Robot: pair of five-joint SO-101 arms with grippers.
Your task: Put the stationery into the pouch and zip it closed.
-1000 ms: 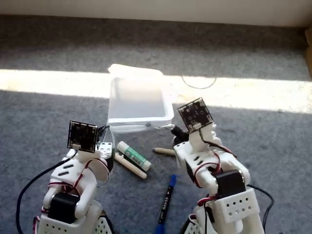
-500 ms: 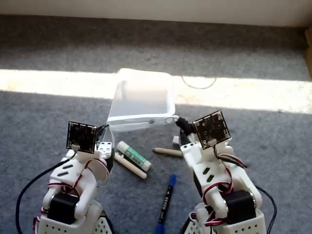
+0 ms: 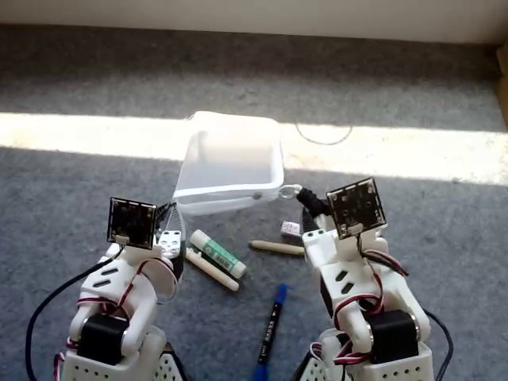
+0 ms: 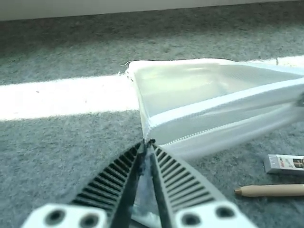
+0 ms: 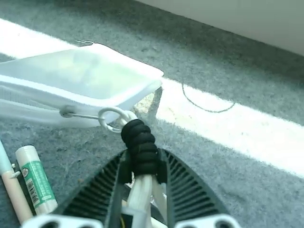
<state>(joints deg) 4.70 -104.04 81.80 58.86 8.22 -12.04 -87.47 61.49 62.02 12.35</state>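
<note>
translucent white pouch point(image 3: 229, 163), blue pen point(image 3: 271, 324), grey carpet point(image 3: 71, 198)

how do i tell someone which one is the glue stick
Find the translucent pouch on the grey carpet, then look just below its zip edge in the high view. The glue stick lies there beside a thin pencil. It is the only stubby white tube with a green label; the pencil is beige and the pen is blue.
</note>
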